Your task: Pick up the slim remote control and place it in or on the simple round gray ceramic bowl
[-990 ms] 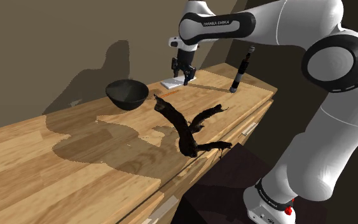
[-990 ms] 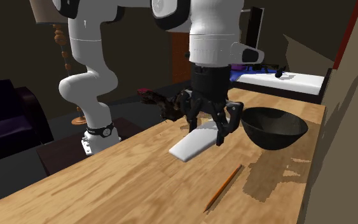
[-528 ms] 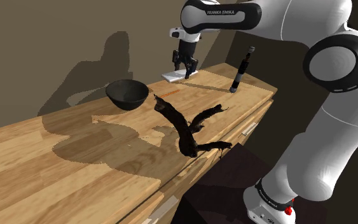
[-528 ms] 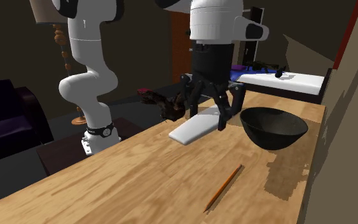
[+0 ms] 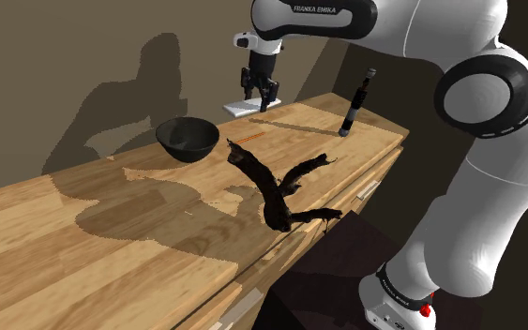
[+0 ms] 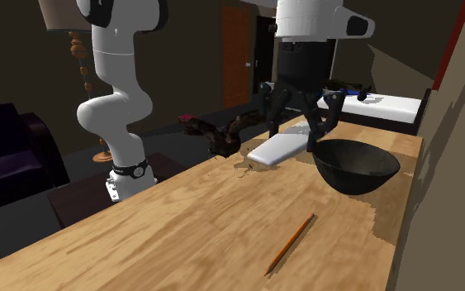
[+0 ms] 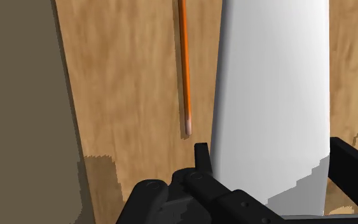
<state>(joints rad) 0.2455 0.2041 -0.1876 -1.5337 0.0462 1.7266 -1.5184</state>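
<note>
- Shoulder view: you find the pincer [image 5: 260, 94] at the upper middle of the frame, pinching one end of the white remote [image 5: 236, 108]. The remote is held clear of the desk [image 5: 112, 225]. The dark bowl [image 5: 188, 145] stands on the desk to the lower left of it, apart.
- Second exterior view: your pincer [image 6: 292, 142] clasps the remote [image 6: 273, 151] right of centre. The remote tilts a little, and its end sits just beside the bowl [image 6: 354, 178]. An orange pencil [image 6: 291, 244] lies on the desk [image 6: 181, 240] lower down.
- Wrist view: you see both fingers [image 7: 201, 159] pressed against the remote [image 7: 273, 95], with the pencil [image 7: 184, 63] lying alongside on the wood below.
</note>
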